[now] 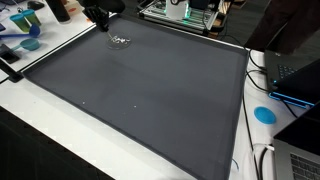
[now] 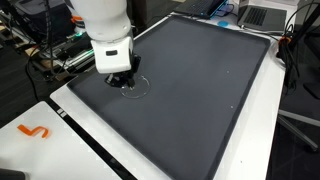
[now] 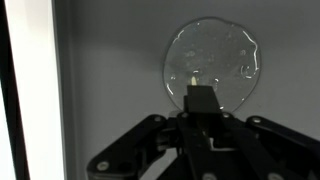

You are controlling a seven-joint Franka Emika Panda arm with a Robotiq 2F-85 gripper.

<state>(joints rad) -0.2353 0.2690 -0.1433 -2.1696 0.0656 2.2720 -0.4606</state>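
In the wrist view the gripper (image 3: 200, 95) comes in from the bottom, its fingers close together into one narrow tip. They most likely pinch something. The tip overlaps the near rim of the clear plastic disc (image 3: 212, 62), which lies straight ahead of the fingers and slightly to the picture's right. The disc is round, with no long axis, and it is see-through, dimpled and glinting. It rests flat on the dark grey mat (image 3: 100, 60). An exterior view shows the clear plastic disc (image 2: 135, 86) near a mat corner, with the white table (image 2: 255, 130) beyond the mat's edge.
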